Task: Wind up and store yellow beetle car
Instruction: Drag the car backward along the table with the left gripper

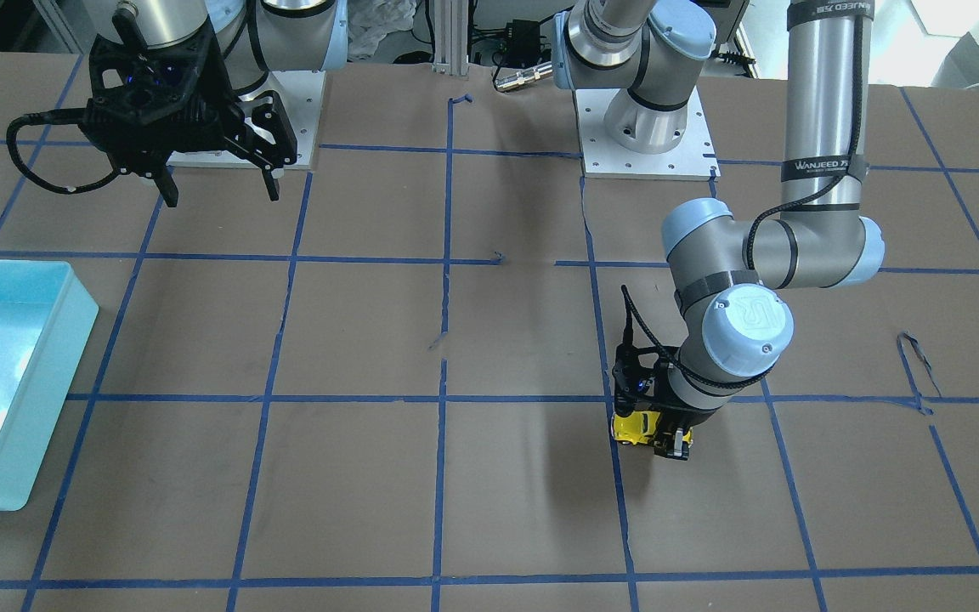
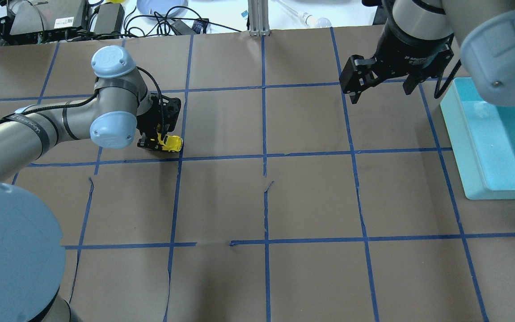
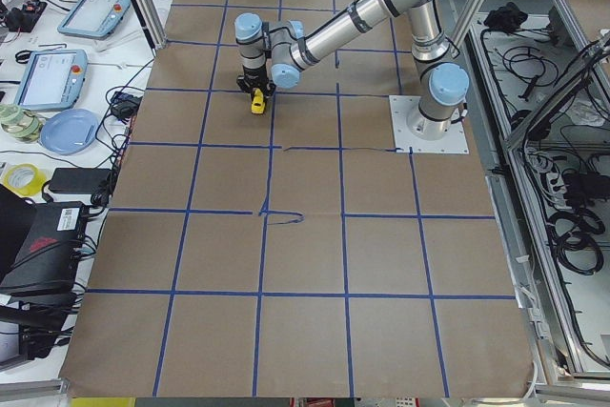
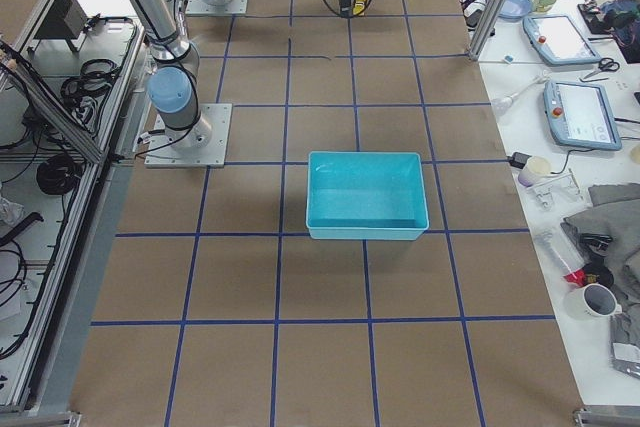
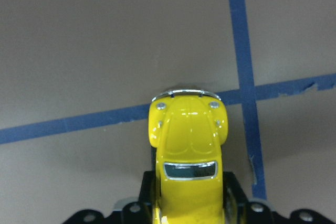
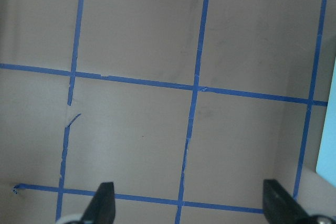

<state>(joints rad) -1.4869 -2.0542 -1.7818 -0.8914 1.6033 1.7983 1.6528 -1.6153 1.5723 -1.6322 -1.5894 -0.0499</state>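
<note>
We see the left gripper [image 2: 157, 144] pinching the yellow beetle car [image 2: 171, 143] at its sides, nose poking out ahead, right gripper [image 2: 381, 95] spread, well apart.

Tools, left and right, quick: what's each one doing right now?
Left tool: closed on the yellow beetle car.
Right tool: open, holding nothing.

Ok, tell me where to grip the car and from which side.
Grip the car by its flanks behind the hood, coming from above. The roof and hood are rounded and glossy; the sides are narrow and near parallel. The left gripper straddles it this way.
</note>
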